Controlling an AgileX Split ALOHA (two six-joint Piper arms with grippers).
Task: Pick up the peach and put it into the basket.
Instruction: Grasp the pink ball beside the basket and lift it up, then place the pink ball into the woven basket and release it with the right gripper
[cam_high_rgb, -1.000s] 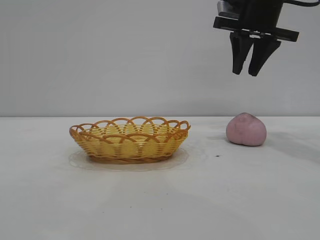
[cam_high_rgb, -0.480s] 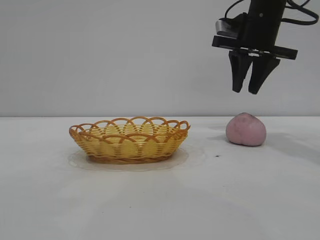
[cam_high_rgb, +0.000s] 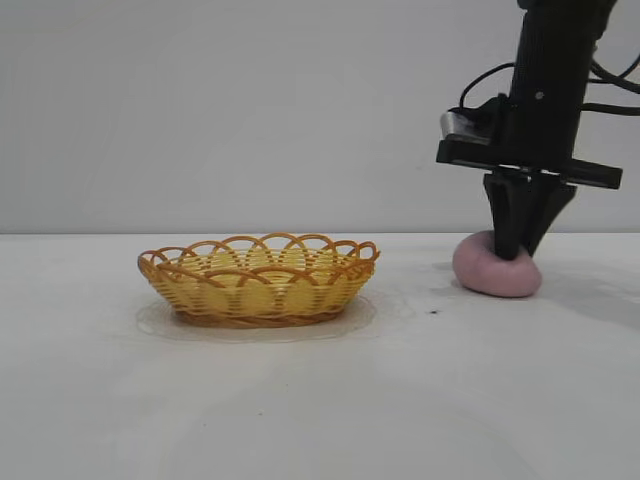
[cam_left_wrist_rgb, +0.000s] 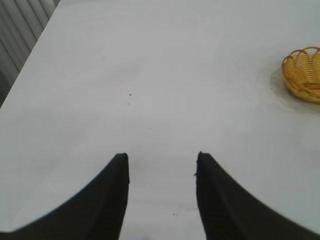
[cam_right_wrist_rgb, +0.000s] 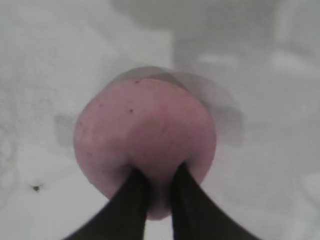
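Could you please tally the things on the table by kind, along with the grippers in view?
Peach: 1
Basket: 1
Grippers: 2, the right gripper down on the peach, the left gripper over bare table
Total: 4

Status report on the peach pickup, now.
Right tool down on peach, fingers close together. Peach on table, right of basket, not lifted. Left tool open, parked. Path unobstructed.

White table (cam_high_rgb: 300, 400): basket (cam_high_rgb: 258, 280) left, peach (cam_high_rgb: 490, 272) right, well apart.
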